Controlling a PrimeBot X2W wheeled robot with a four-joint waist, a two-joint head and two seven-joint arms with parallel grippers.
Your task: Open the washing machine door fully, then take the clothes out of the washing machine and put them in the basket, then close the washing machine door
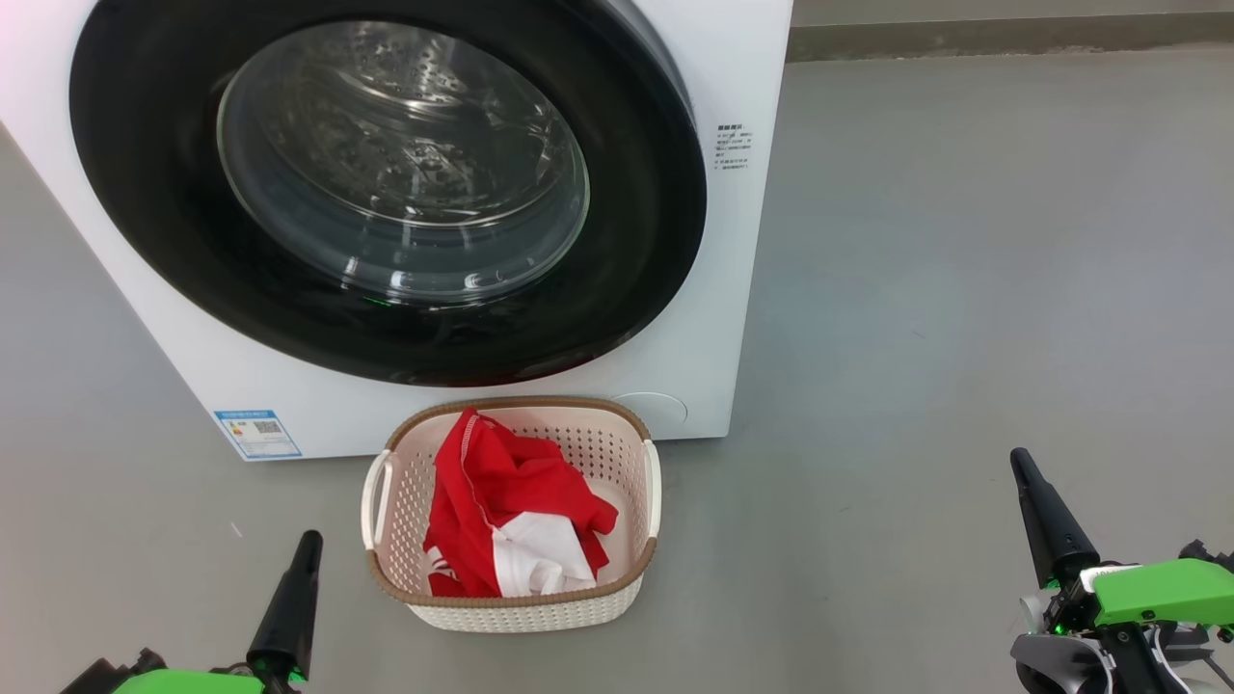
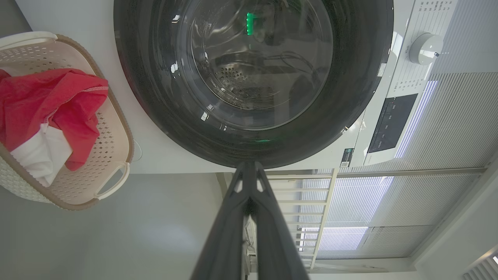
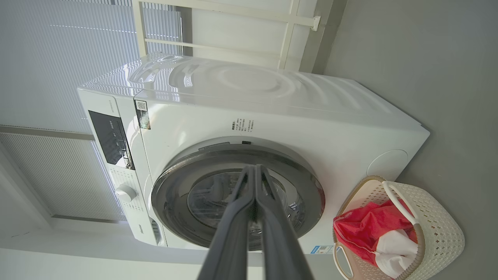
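Since red-and-white fabric clothes (image 1: 501,482) are binned in cream perforated plastic basket (image 1: 525,402), set just before shut black-rimmed round glass door (image 1: 400,159) for short transfer, task is judged done | left gripper (image 1: 310,542), right gripper (image 1: 1020,461): fingers pressed together, nothing held

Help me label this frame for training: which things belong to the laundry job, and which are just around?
Job: washing machine; washing machine door, shut; clothes, in the basket; basket.

Just around: blue label; control dial; window blinds; grey floor.
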